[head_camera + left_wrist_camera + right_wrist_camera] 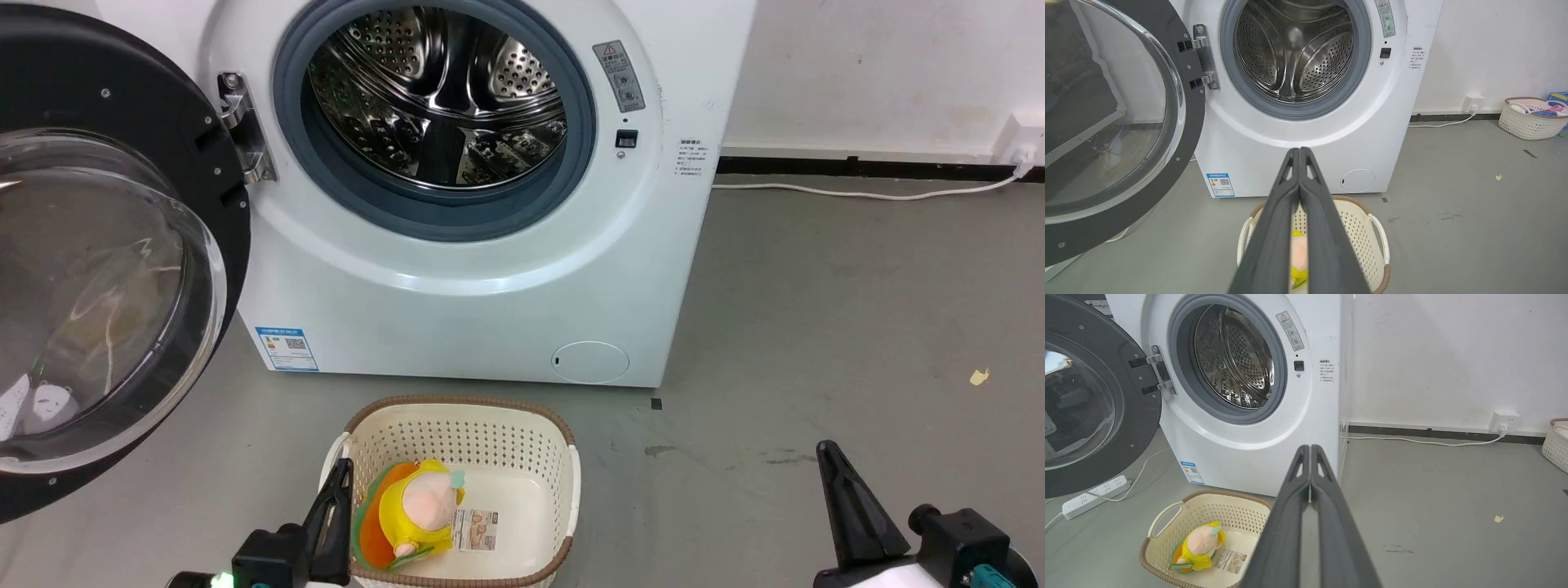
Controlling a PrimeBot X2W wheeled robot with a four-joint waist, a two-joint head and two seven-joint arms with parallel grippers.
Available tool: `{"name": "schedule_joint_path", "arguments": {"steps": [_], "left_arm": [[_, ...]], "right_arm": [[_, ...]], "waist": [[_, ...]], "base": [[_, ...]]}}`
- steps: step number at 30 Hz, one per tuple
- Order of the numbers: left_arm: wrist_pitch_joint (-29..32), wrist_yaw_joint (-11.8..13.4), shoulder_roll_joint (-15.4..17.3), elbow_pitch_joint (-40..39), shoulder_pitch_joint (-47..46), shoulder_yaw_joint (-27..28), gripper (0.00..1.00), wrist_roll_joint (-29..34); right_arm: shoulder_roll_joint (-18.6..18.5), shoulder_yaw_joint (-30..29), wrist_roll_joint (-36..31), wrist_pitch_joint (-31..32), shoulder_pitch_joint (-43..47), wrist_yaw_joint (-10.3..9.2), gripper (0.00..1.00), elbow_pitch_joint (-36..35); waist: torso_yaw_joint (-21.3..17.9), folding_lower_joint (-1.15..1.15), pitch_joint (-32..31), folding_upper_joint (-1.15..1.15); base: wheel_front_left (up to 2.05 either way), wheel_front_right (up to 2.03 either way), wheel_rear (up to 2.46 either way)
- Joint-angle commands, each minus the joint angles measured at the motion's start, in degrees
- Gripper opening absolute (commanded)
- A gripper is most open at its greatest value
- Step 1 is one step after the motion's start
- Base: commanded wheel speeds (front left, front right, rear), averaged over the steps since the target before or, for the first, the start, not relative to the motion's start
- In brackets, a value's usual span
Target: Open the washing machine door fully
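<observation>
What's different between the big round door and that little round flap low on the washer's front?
Size: the door is nearly as wide as the washer; the flap is small. Look: the door has a black frame around bulging clear glass; the flap is plain white. State: the door is swung open to the left on its hinge; the flap sits shut and flush. Both are round.
</observation>
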Motion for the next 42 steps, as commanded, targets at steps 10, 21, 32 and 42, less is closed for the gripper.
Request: {"name": "schedule_joint_path", "arguments": {"steps": [10, 21, 32, 42], "left_arm": [[1.23, -0.17, -0.59, -0.77, -0.94, 0.82, 0.0, 0.78], [2.75, -0.26, -0.93, -1.44, -1.4, 1.54, 0.0, 1.37], [4.04, -0.34, -1.21, -2.01, -1.79, 2.15, 0.0, 1.86], [5.21, -0.41, -1.47, -2.52, -2.15, 2.7, 0.0, 2.32]], "right_arm": [[0.08, 0.1, -1.03, 1.24, -0.85, 0.01, 0.0, -0.79], [0.12, 0.16, -1.77, 2.77, -1.32, 0.02, 0.0, -1.33], [0.14, 0.2, -2.4, 4.07, -1.71, 0.02, 0.0, -1.79], [0.17, 0.25, -2.97, 5.25, -2.07, 0.03, 0.0, -2.21]], "waist": [[-0.2, 0.0, 0.15, 0.0], [-0.46, 0.0, 0.34, 0.0], [-0.69, 0.0, 0.51, 0.0], [-0.89, 0.0, 0.66, 0.0]], "base": [[0.0, 0.0, 0.0], [0.0, 0.0, 0.0], [0.0, 0.0, 0.0], [0.0, 0.0, 0.0]]}}
